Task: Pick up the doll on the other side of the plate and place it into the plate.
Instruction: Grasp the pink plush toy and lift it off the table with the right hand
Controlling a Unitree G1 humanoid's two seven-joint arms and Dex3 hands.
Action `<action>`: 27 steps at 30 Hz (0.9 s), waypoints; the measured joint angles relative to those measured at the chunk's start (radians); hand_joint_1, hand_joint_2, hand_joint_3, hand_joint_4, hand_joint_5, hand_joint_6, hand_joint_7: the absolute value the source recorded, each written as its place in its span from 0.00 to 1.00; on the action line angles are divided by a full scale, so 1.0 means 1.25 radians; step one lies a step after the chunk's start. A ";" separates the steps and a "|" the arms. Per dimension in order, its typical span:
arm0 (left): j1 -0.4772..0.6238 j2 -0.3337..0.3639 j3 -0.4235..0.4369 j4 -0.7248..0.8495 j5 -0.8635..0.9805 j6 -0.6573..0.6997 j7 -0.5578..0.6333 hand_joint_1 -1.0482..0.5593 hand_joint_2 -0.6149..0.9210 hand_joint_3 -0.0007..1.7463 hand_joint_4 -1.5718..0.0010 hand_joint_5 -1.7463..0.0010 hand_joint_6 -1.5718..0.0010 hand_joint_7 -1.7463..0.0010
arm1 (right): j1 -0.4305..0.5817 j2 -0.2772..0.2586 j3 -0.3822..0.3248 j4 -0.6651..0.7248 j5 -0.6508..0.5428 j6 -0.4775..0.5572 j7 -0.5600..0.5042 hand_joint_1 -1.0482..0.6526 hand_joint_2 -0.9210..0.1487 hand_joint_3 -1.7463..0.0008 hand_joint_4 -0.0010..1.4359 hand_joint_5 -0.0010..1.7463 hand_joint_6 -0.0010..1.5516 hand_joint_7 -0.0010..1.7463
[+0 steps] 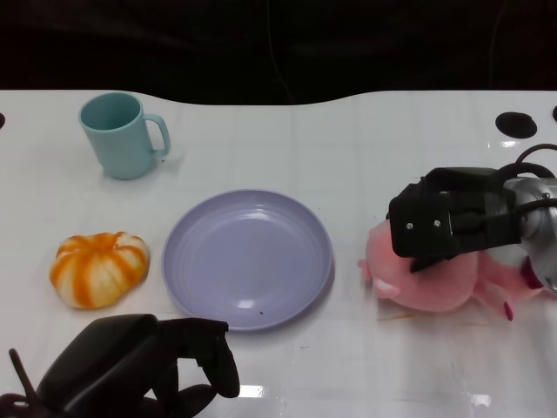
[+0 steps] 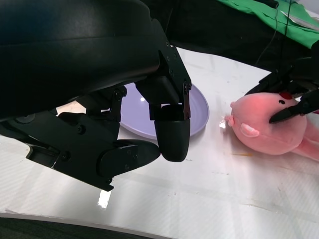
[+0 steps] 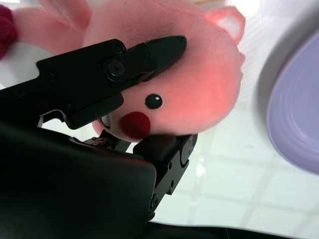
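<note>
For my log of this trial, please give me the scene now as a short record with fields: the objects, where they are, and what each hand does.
doll: pink plush doll lying on the table, to the right of the plate, apart from it
plate: lilac plate, nothing in it
right hand: right hand has its fingers around the doll's head
left hand: left hand at the near edge, fingers curled, holding nothing
other things: orange pumpkin left of the plate; teal mug behind it
task state: doll not yet in the plate
</note>
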 measured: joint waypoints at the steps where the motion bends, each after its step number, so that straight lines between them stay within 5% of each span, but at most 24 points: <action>1: 0.000 0.000 0.000 -0.001 0.000 0.002 -0.001 0.52 0.88 0.39 0.55 0.16 0.51 0.38 | 0.000 0.003 -0.001 0.000 0.000 0.000 -0.012 0.47 0.00 0.94 0.55 0.60 0.75 0.10; 3: 0.000 0.000 0.000 -0.002 0.000 0.005 -0.006 0.52 0.88 0.39 0.55 0.16 0.51 0.38 | 0.003 0.009 -0.004 0.000 0.004 -0.006 -0.037 0.51 0.23 0.60 0.61 0.79 0.75 0.33; 4: 0.000 0.000 0.000 -0.002 0.000 0.006 -0.007 0.52 0.88 0.39 0.55 0.16 0.51 0.37 | 0.005 0.010 -0.005 0.000 0.005 -0.016 -0.052 0.51 0.28 0.54 0.60 0.91 0.66 0.56; 7: 0.000 0.000 0.000 -0.003 0.000 0.009 -0.009 0.52 0.88 0.39 0.55 0.16 0.51 0.37 | 0.017 0.011 -0.004 0.000 0.003 -0.040 -0.096 0.49 0.11 0.72 0.60 0.99 0.47 0.89; 10: 0.000 0.000 0.000 -0.003 0.000 0.009 -0.009 0.52 0.88 0.39 0.55 0.16 0.51 0.37 | 0.035 0.011 -0.005 -0.001 -0.001 -0.058 -0.145 0.48 0.02 0.82 0.60 1.00 0.47 0.88; 13: 0.000 0.000 0.000 -0.003 0.000 0.009 -0.009 0.52 0.88 0.39 0.55 0.16 0.51 0.37 | 0.060 0.011 -0.010 -0.014 0.001 -0.070 -0.193 0.50 0.03 0.79 0.61 1.00 0.44 0.97; 16: 0.000 0.000 0.000 -0.003 0.000 0.008 -0.009 0.52 0.88 0.39 0.55 0.16 0.51 0.37 | 0.085 0.011 -0.025 -0.023 0.001 -0.090 -0.248 0.48 0.08 0.75 0.60 1.00 0.47 0.86; 17: 0.000 0.000 0.000 -0.003 0.000 0.008 -0.009 0.52 0.87 0.39 0.55 0.16 0.51 0.37 | 0.091 0.011 -0.028 -0.024 0.000 -0.094 -0.272 0.48 0.11 0.73 0.60 1.00 0.49 0.82; 20: 0.000 0.000 0.000 -0.003 0.000 0.009 -0.009 0.53 0.87 0.39 0.55 0.16 0.51 0.37 | 0.106 0.011 -0.039 -0.024 0.000 -0.121 -0.341 0.49 0.33 0.46 0.63 1.00 0.47 0.91; 27: -0.001 0.000 -0.001 -0.003 0.001 0.006 -0.009 0.53 0.87 0.39 0.54 0.17 0.51 0.38 | 0.138 0.010 -0.091 -0.053 0.011 -0.169 -0.423 0.51 0.50 0.26 0.65 1.00 0.46 1.00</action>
